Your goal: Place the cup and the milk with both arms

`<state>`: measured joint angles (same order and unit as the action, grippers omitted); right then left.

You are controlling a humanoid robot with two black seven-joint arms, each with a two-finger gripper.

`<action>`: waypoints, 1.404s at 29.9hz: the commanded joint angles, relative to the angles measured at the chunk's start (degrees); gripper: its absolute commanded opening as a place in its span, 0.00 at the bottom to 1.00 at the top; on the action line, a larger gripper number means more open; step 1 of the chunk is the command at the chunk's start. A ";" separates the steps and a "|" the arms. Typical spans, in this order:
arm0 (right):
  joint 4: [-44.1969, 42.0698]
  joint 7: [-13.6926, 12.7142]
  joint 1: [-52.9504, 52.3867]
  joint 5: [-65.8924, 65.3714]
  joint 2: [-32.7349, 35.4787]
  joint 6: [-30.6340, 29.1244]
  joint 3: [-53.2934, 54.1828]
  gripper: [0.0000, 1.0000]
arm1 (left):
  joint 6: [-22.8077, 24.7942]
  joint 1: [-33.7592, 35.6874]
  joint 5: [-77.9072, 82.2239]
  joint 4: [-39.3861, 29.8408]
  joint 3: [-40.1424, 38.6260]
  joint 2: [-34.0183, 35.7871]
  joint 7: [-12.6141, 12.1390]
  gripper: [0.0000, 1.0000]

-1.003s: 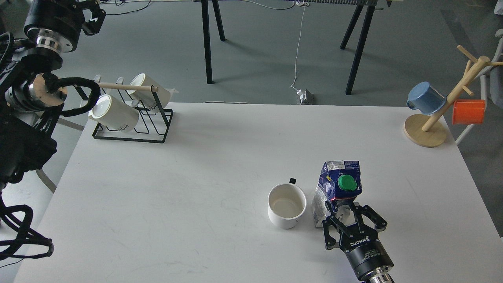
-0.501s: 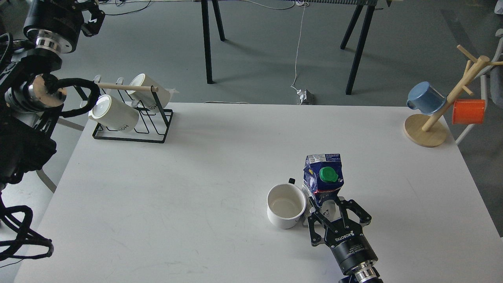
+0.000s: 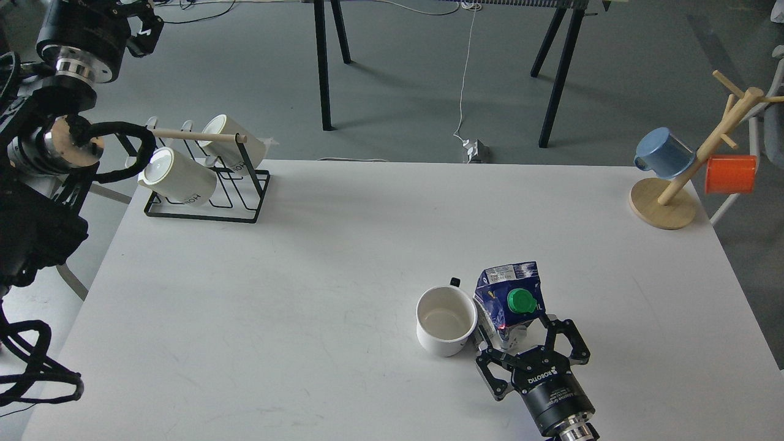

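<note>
The cup [image 3: 446, 320] is a white mug with a small black handle on its far side. It stands upright on the white table [image 3: 306, 275], right of centre near the front; no face shows from this angle. A blue milk carton [image 3: 508, 300] with a green cap stands right beside it, touching or almost touching its right side. My right gripper [image 3: 520, 340] comes in from the bottom edge and is open around the carton's lower part. My left gripper [image 3: 142, 23] is high at the top left, away from the table, dark and hard to read.
A black wire rack [image 3: 208, 196] with two white lettered mugs stands at the table's back left corner. A wooden mug tree [image 3: 664, 205] with a blue mug [image 3: 663, 153] and an orange mug [image 3: 730, 174] stands at the back right.
My right gripper carried the milk carton left until it reached the cup, then drew it slightly nearer and lower. The cup and left arm have stayed put.
</note>
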<state>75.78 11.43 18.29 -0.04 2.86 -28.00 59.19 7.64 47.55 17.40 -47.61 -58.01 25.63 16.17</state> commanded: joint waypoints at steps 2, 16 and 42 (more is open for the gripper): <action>0.86 0.00 2.62 0.12 0.48 0.00 -0.12 0.98 | 0.00 0.00 0.00 0.06 0.00 -0.05 0.00 1.00; 5.16 -0.27 8.95 -0.05 11.63 0.00 -1.80 0.98 | 0.18 -0.17 -0.08 -0.03 0.00 0.21 -0.17 1.00; -20.37 0.00 -43.22 -0.40 40.13 0.00 12.28 0.99 | 2.64 -0.35 -1.23 1.55 -0.26 -3.30 -3.16 1.00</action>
<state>63.91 11.22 -15.03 -0.39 44.11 -28.00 74.95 10.11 47.20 16.41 -47.13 -58.21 22.66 13.07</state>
